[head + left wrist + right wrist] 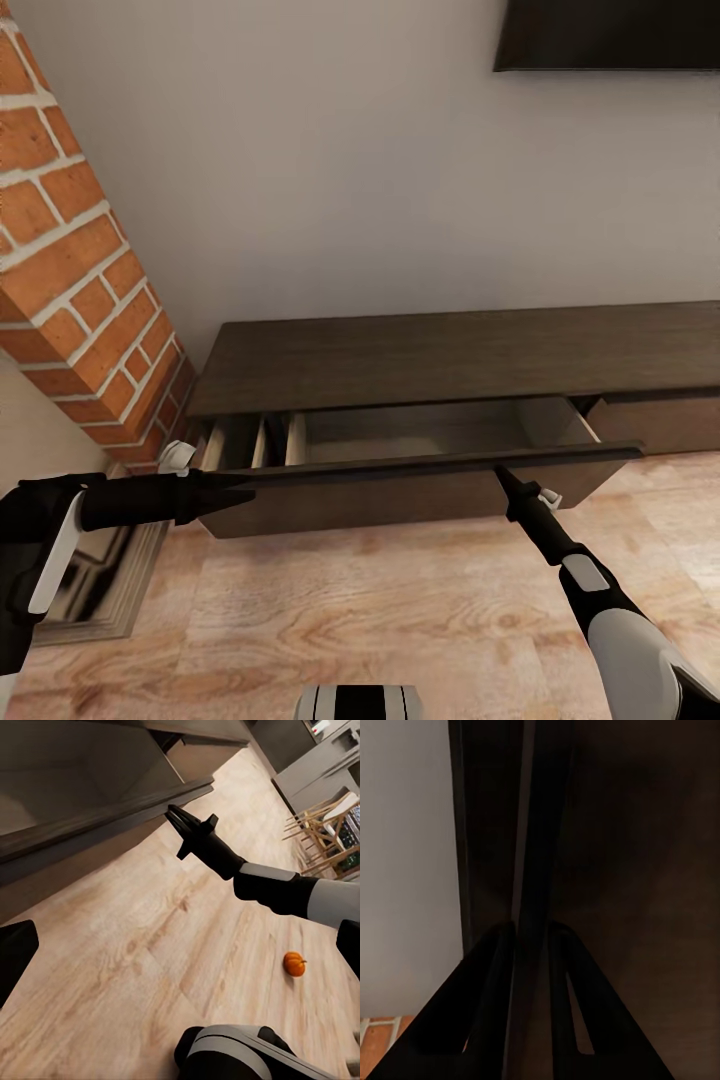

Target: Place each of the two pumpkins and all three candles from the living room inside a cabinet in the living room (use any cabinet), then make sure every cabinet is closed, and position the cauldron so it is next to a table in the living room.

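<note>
Nearest to us in the head view is the round grey-and-black base of our own body [360, 702], with both black arms reaching ahead over the pale wood-plank floor [380, 610]. Our right end effector [503, 478] meets the top edge of the open drawer front [400, 492], and the right wrist view shows its 2 dark tapered fingers [495, 1020] set narrowly astride that thin board, apparently pinching it. Our left end effector [235, 492] sits at the drawer's left end; it is wide open. The cabinet [460, 355] is a long, low, dark-brown unit with a matte grained top and flat handleless fronts, standing against a smooth grey wall beside a rough red-brick column [80, 290]. Its drawer is pulled out, showing a pale, smooth interior with nothing visible inside. In the left wrist view, 1 small ribbed orange pumpkin [294, 964] lies on the floor, well apart from the cabinet. We judge the risks to be these: the thin, slick board gives little to hold, so the fingers could slip off; pulling unevenly could skew the drawer; and the round pumpkin could roll away if the base nudges it on that smooth floor.
</note>
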Available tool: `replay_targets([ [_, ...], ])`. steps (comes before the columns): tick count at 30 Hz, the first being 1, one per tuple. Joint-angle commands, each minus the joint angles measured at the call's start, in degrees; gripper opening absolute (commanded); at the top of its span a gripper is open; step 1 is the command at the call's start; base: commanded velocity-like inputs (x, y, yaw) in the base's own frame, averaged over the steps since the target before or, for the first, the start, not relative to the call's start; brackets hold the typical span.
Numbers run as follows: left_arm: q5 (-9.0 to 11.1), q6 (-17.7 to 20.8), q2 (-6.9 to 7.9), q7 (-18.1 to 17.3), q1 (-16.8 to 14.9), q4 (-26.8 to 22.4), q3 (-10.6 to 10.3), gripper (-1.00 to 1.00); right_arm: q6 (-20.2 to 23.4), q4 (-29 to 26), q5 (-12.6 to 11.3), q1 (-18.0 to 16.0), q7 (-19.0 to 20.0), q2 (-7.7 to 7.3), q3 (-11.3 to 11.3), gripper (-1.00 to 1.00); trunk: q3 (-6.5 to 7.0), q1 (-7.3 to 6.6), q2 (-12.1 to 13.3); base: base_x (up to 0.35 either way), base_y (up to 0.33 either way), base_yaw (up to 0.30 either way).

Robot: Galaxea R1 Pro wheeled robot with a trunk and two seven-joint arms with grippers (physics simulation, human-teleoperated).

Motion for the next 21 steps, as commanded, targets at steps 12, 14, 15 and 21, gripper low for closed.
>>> replay_targets([
  [12, 0.13, 0.5, 0.01, -0.15, -0.04, 0.02, -0.01, 1.0, 0.64, 0.15, 0.48, -0.01, 0.17, -0.01, 0.83, -1.0, -0.04, -0.02, -0.02, -0.062, 0.0, 0.0],
  [14, 0.13, 0.5, 0.01, -0.16, -0.04, 0.01, -0.02, 1.0, 0.66, 0.15, 0.48, -0.01, 0.17, -0.01, 0.83, -1.0, -0.04, -0.02, -0.02, -0.041, 0.0, 0.0],
  [15, 0.13, 0.5, 0.01, -0.16, -0.04, 0.01, -0.01, 1.0, 0.65, 0.15, 0.48, -0.01, 0.17, 0.01, 0.83, -1.0, -0.04, -0.02, -0.02, -0.079, 0.0, 0.0],
  [21, 0.13, 0.5, 0.01, -0.16, -0.04, 0.01, 0.04, 1.0, 0.63, 0.15, 0.48, -0.01, 0.17, 0.07, 0.83, -1.0, -0.04, -0.02, -0.02, -0.067, 0.0, 0.0],
])
